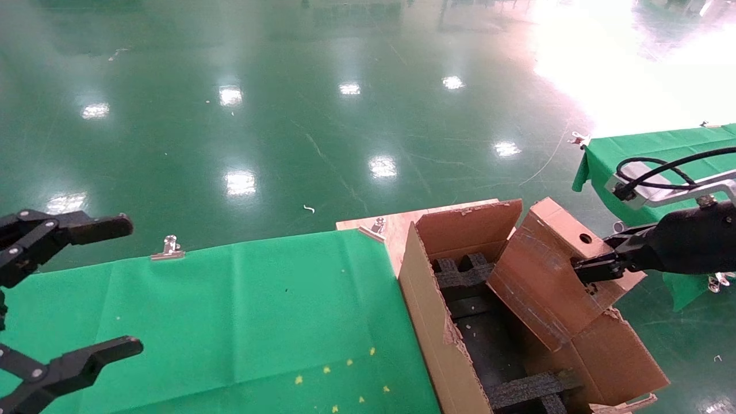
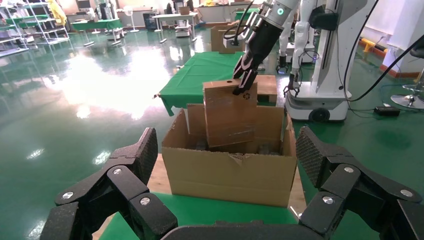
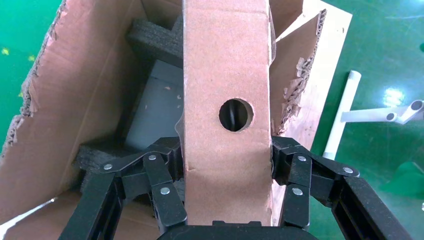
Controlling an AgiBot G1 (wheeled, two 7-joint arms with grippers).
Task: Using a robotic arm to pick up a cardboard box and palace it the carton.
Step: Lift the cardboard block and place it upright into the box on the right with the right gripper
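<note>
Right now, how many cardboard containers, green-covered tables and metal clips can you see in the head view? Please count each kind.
Cardboard containers: 2, the small brown cardboard box with round holes, held by the right gripper above the large brown corrugated carton.
Green-covered tables: 2, near and far.
Metal clips: 4.
Total: 8.

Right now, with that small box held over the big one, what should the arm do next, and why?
Probably lower it. The right gripper grips the cardboard box, tilted above the carton, whose black foam inserts still show below. The left gripper waits open.
</note>
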